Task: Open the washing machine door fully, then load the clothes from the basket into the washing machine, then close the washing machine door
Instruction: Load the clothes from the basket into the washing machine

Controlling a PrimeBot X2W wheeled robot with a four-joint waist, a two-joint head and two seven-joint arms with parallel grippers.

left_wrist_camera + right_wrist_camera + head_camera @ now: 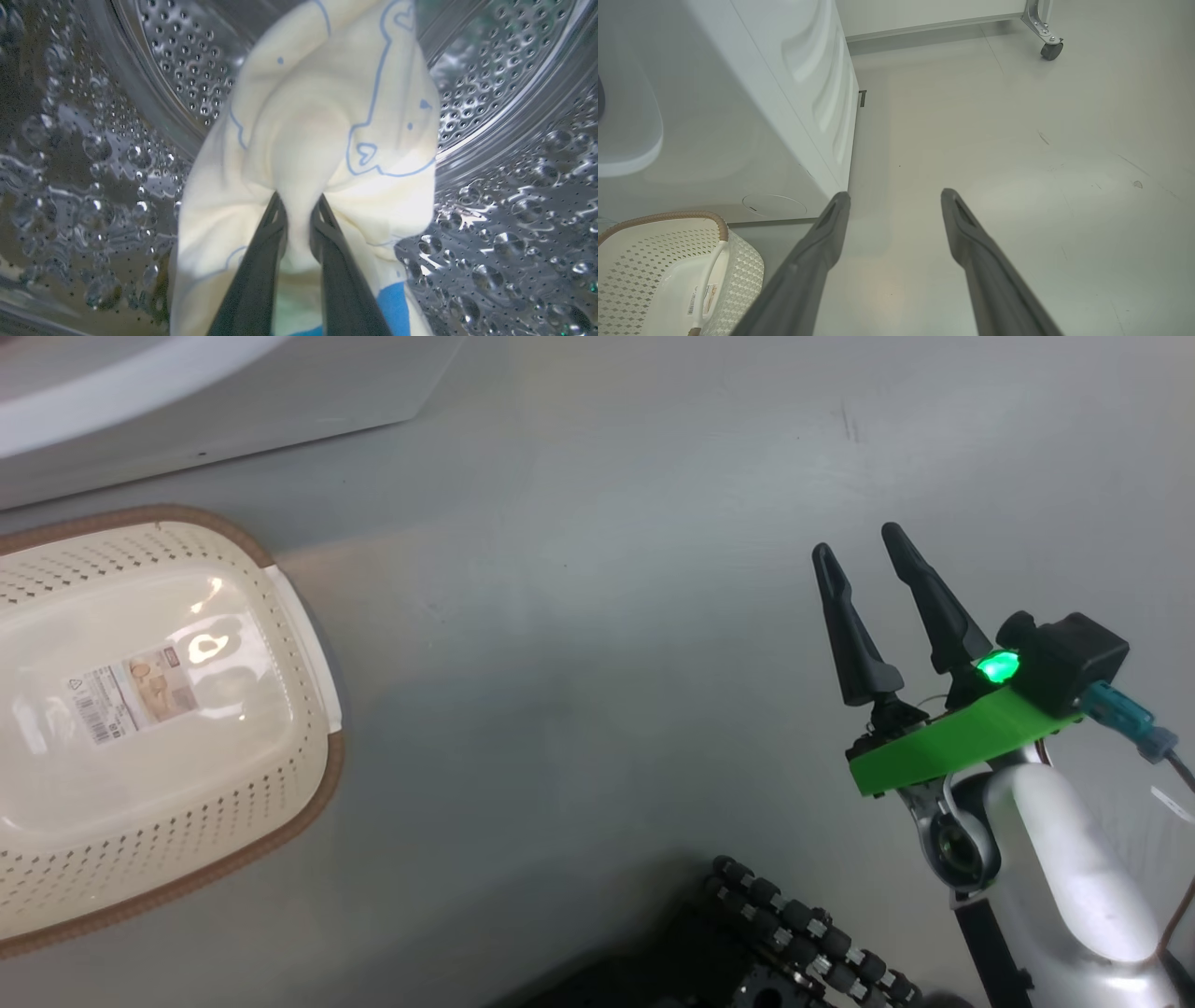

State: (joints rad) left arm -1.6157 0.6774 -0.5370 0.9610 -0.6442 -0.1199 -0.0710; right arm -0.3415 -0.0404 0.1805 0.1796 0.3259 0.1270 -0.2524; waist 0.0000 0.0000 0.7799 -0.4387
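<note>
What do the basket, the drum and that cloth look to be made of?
Basket: glossy cream plastic, going by the glare on its bottom and the punched holes; its brown rim looks woven, perhaps only moulded. Drum: shiny perforated metal, likely steel, with mirror-like reflections. Cloth: soft matt fabric, maybe cotton knit, since it folds and bunches.

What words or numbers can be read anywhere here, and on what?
The label on the basket bottom: a barcode and small print, too blurred to read.
The garment held by the left gripper: blue line drawings, no words.
So nothing legible to quote.
</note>
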